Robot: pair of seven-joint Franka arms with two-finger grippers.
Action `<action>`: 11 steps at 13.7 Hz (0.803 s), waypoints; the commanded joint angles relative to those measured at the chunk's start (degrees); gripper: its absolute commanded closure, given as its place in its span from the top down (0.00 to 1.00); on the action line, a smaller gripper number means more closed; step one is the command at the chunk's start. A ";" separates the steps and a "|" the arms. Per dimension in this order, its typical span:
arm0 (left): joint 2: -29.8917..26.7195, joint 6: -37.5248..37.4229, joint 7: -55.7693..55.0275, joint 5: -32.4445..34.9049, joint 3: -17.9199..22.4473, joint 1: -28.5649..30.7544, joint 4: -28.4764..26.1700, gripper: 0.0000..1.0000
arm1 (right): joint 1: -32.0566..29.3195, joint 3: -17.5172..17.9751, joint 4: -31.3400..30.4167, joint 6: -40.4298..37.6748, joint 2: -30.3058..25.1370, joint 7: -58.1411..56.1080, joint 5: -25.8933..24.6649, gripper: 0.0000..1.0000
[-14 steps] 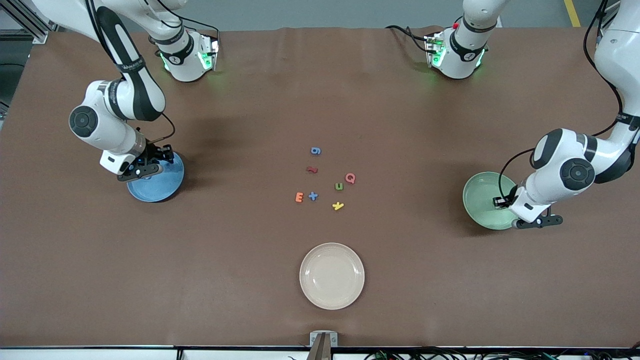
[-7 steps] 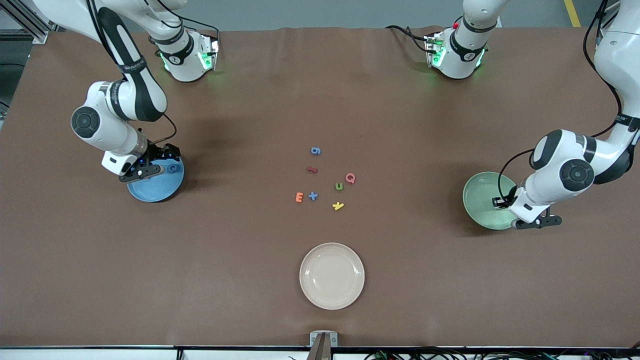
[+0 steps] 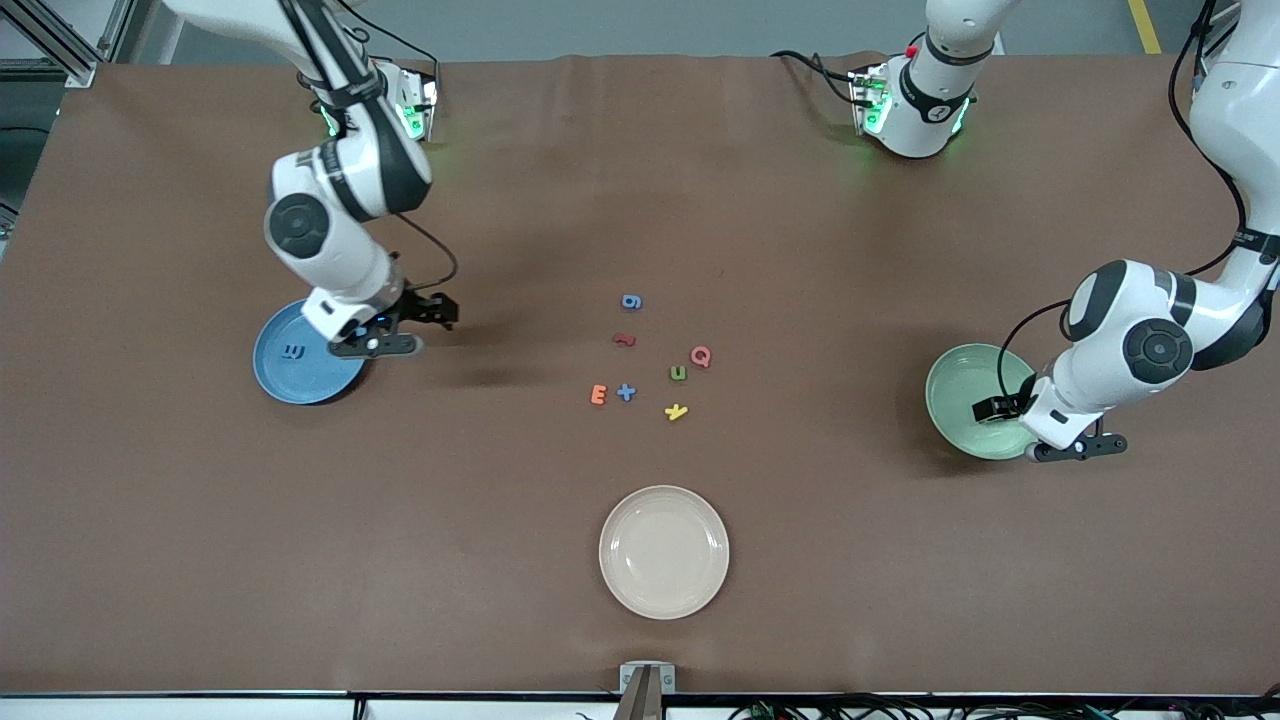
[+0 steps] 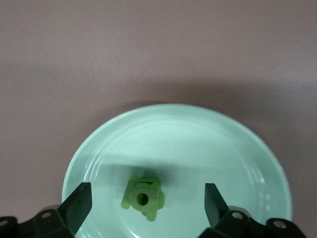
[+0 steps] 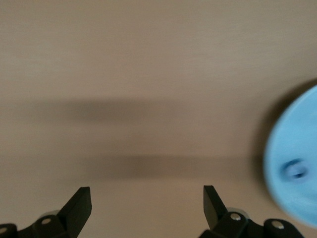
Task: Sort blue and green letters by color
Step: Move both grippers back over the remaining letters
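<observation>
The green plate [image 3: 968, 400] at the right of the front frame is being partly covered by the left arm, so its contents are being hidden there; in the left wrist frame one green letter [image 4: 143, 198] is being shown lying in it, its shape not readable. On the blue plate [image 3: 300, 362], at the left, a blue letter [image 3: 293, 351] is lying, too small to read; in the right wrist frame the plate is being cut off at the edge and blurred.

Seven pieces are lying loose on the surface [image 3: 640, 200] at frame centre: a blue 6 [image 3: 631, 301], a blue plus [image 3: 626, 392], a green u [image 3: 678, 373], a dark red squiggle [image 3: 624, 339], a pink Q [image 3: 701, 355], an orange E [image 3: 598, 395] and a yellow k [image 3: 677, 411]. Three plates are being counted, the third a cream plate [image 3: 664, 551] at lower centre.

The left gripper [image 3: 1003, 404] is being held low over the green plate, fingers [image 4: 79, 204] apart around nothing. The right gripper [image 3: 428, 316] is being held over bare surface just beside the blue plate, fingers [image 5: 79, 206] apart and empty.
</observation>
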 commanded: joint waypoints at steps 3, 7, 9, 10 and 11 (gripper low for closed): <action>-2.04 -4.95 -8.26 0.56 -9.03 0.01 -0.24 1.00 | 10.39 -0.74 6.54 -0.84 4.58 9.83 5.19 1.00; -1.87 -5.14 -18.72 0.48 -13.71 -5.76 -0.24 0.94 | 20.15 -0.83 19.28 -0.84 15.46 26.80 4.84 1.00; -1.08 -5.14 -24.09 1.26 -13.45 -13.13 1.42 0.85 | 23.85 -1.00 23.51 -0.49 20.04 31.74 4.40 1.00; -0.38 -5.05 -25.85 1.27 -13.19 -16.22 2.39 0.82 | 25.34 -1.09 24.05 -0.05 21.37 33.16 4.22 1.00; 0.15 -5.05 -27.52 1.35 -12.23 -19.38 3.79 0.79 | 26.31 -1.18 24.14 0.22 22.34 34.21 3.70 1.00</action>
